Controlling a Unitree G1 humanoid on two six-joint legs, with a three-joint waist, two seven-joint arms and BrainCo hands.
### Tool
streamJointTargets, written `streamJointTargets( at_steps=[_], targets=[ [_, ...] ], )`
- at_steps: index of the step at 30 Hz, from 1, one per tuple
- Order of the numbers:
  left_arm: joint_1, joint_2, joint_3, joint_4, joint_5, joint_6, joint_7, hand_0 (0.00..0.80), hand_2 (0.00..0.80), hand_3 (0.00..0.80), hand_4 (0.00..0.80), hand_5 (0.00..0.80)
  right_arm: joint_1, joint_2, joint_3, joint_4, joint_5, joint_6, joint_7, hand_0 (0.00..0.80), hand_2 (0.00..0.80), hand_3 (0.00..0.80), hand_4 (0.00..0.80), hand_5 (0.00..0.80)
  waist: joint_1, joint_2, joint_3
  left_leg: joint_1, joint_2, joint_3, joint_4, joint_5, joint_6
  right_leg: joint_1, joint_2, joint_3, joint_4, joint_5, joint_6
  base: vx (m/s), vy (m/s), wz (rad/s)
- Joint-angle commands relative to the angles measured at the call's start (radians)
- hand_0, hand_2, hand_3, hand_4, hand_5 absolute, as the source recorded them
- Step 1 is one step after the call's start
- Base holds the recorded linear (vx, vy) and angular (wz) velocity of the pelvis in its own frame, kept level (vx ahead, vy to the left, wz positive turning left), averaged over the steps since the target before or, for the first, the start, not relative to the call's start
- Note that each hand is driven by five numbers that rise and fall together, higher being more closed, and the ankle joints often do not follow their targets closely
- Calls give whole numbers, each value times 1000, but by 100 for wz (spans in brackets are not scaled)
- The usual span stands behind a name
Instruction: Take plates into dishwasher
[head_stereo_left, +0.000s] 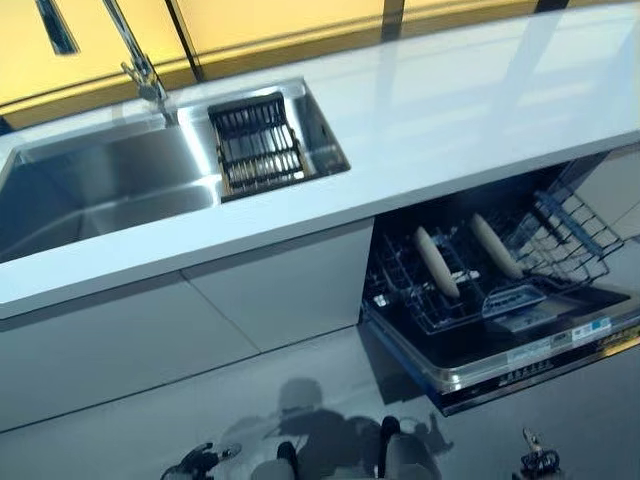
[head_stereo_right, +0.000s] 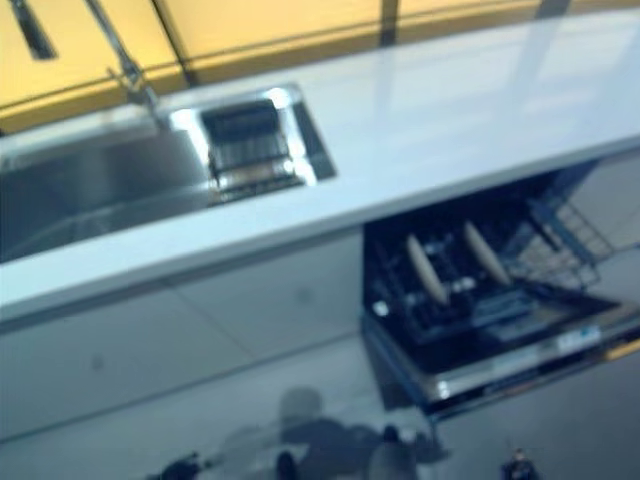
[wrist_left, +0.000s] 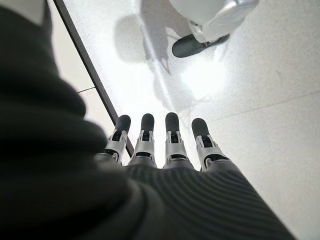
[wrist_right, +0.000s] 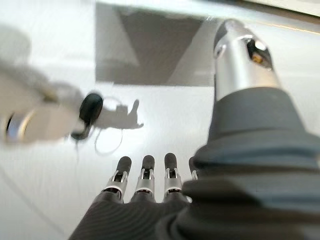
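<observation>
A white countertop (head_stereo_left: 470, 110) carries a steel sink (head_stereo_left: 90, 190) near its left end. Below its right end, two plates (head_stereo_left: 437, 262) stand in the open dishwasher's rack (head_stereo_left: 470, 290). Left hand (wrist_left: 160, 150) and right hand (wrist_right: 145, 185) hang over the floor, fingers straight, holding nothing.

You have two plates (head_stereo_left: 436, 262) (head_stereo_left: 496, 246) standing in one rack (head_stereo_left: 470, 290) of one open dishwasher (head_stereo_left: 520, 350). One sink (head_stereo_left: 100, 195) sits in the counter (head_stereo_left: 450, 120), with one tap (head_stereo_left: 135, 55) and one dark drainer basket (head_stereo_left: 255, 148) in it. Two hands: left (wrist_left: 165, 145), right (wrist_right: 145, 182), each holding nothing.
</observation>
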Motion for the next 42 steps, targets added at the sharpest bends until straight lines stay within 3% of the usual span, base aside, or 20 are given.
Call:
streamJointTargets(
  at_steps=[1, 4, 7, 13, 17, 18, 24, 25, 35, 38, 42],
  targets=[
    [11, 4, -8, -13, -56, -28, 24, 0, 0, 0, 0, 0, -77, -11, -27, -45, 222, -18, 66, 0, 0, 0, 0, 0, 23, -7, 51, -96, -48, -6, 190, -49, 89, 0, 7, -12, 96, -35, -58, -107, 36, 4],
    [15, -4, -18, -31, -76, -34, 34, 0, 0, 0, 0, 0, -123, -9, -18, -87, 378, 1, 158, 0, 0, 0, 0, 0, 35, 5, 71, -161, -63, -14, 295, -92, 98, -51, -3, -10, 196, -77, -80, -88, 42, 7],
    [13, -12, -32, -53, -108, -29, 44, 0, 0, 0, 0, 0, -208, -16, 5, -152, 458, -26, 182, 0, 0, 0, 0, 0, 48, 16, 81, -231, -78, -24, 409, -138, 108, -103, -15, -6, 293, -114, -99, -80, 59, 8],
    [22, -27, -60, -79, -140, -12, 61, 0, 0, 0, 0, 0, -381, -59, 18, -208, 363, -41, 234, 0, 0, 0, 0, 0, 81, 32, 79, -293, -88, -58, 544, -189, 120, -143, -33, 10, 407, -159, -120, -13, 47, 6],
    [35, -18, -71, -103, -148, 10, 65, 0, 0, 0, 0, 0, -530, -71, 92, -311, 286, -70, 306, 0, 0, 0, 0, 0, 109, 33, 73, -304, -93, -73, 586, -204, 128, -150, -38, 18, 449, -178, -130, 23, 9, 1],
    [37, -13, -72, -107, -146, 16, 62, 0, 0, 0, 0, 0, -552, -73, 111, -336, 275, -69, 323, 0, 0, 0, 0, 0, 115, 32, 67, -298, -95, -84, 599, -232, 124, -145, -32, 28, 464, -206, -123, 79, -3, -11],
    [48, 31, -58, -157, -120, 61, 39, 0, 0, 0, 0, 0, -697, -103, 220, -476, 261, -108, 418, 0, 0, 0, 0, 0, 146, 9, 54, -303, -91, -96, 631, -239, 130, -136, -30, 22, 489, -216, -125, 15, -10, -4],
    [50, 37, -60, -166, -115, 67, 36, 0, 0, 0, 0, 0, -714, -109, 228, -492, 271, -111, 424, 0, 0, 0, 0, 0, 152, 4, 53, -308, -89, -91, 623, -211, 135, -136, -35, 10, 476, -190, -133, -37, -19, -15],
    [65, 57, -67, -140, -74, 61, 20, 0, 0, 0, 0, 0, -757, -163, 242, -449, 218, -64, 373, 0, 0, 0, 0, 0, 174, -26, 29, -245, -77, -104, 596, -198, 132, -41, -38, -7, 422, -175, -122, 52, -22, 14],
    [65, 61, -62, -120, -64, 57, 9, 0, 0, 0, 0, 0, -745, -184, 241, -407, 122, -39, 328, 0, 0, 0, 0, 0, 170, -29, 23, -223, -69, -100, 578, -194, 129, -19, -35, -10, 405, -170, -121, 64, 9, -1],
    [63, 60, -53, -98, -60, 40, 2, 0, 0, 0, 0, 0, -701, -207, 258, -308, -131, -12, 253, 0, 0, 0, 0, 0, 161, -37, 10, -173, -58, -81, 492, -160, 120, 23, -24, -12, 335, -143, -111, 33, 4, -2]
  ],
)
